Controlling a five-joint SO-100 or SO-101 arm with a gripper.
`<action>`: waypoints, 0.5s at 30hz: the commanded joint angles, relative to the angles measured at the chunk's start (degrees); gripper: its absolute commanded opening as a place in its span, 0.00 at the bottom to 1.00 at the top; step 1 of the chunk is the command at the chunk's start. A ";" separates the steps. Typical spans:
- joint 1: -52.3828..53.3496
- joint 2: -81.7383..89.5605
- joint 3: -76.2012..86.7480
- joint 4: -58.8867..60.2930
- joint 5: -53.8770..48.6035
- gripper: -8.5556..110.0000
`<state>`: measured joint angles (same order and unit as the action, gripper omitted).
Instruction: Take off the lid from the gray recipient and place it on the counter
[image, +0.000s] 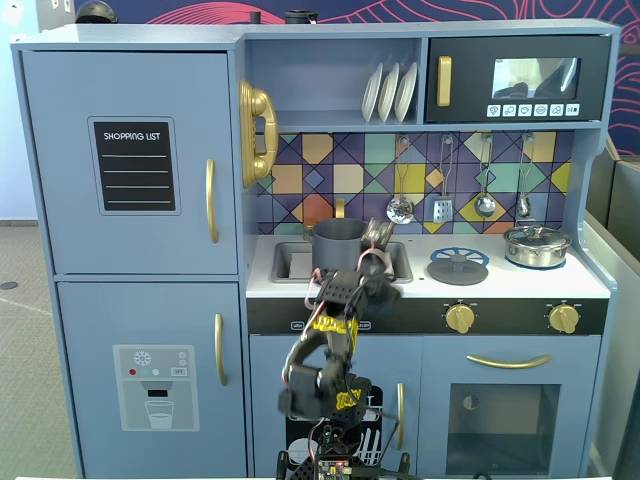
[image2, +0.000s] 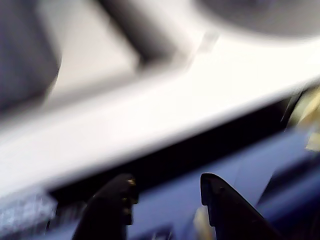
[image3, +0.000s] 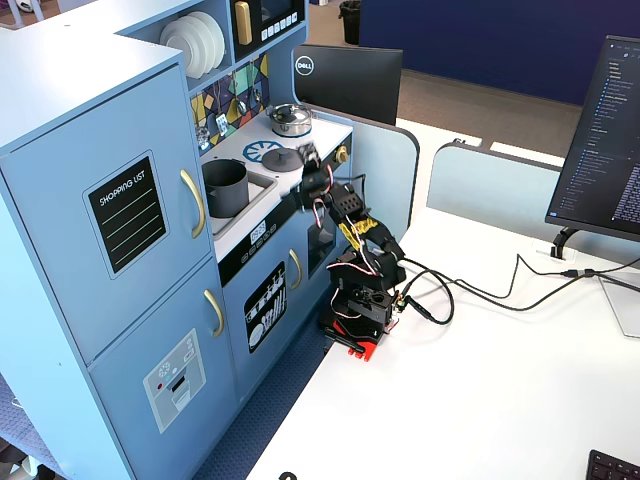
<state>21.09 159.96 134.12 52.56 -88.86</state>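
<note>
Counter (image: 420, 283) of the blue toy kitchen carries the gray recipient (image: 339, 243) in its sink, uncovered. "SHOPPING LIST" heads the chalkboard (image: 134, 166) on the fridge door; a monitor (image3: 345, 72) behind reads "DELL". Lid (image: 458, 266) lies flat on the burner print, right of the gripper (image: 378, 236) in a fixed view. In the wrist view the fingers (image2: 111, 200) stand apart, holding nothing.

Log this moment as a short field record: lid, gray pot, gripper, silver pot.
lid: off the pot, flat on the blue burner print of the counter
gray recipient: open, standing in the sink basin
gripper: open, empty, at the counter's front edge; wrist view blurred
silver pot: lidded, at the counter's right end in a fixed view
</note>
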 joint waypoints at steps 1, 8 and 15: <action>-8.09 6.24 5.19 7.73 3.87 0.07; -19.16 8.44 26.63 -7.03 5.54 0.07; -26.54 8.44 37.79 -12.39 7.91 0.07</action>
<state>-2.46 168.57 171.12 39.81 -82.97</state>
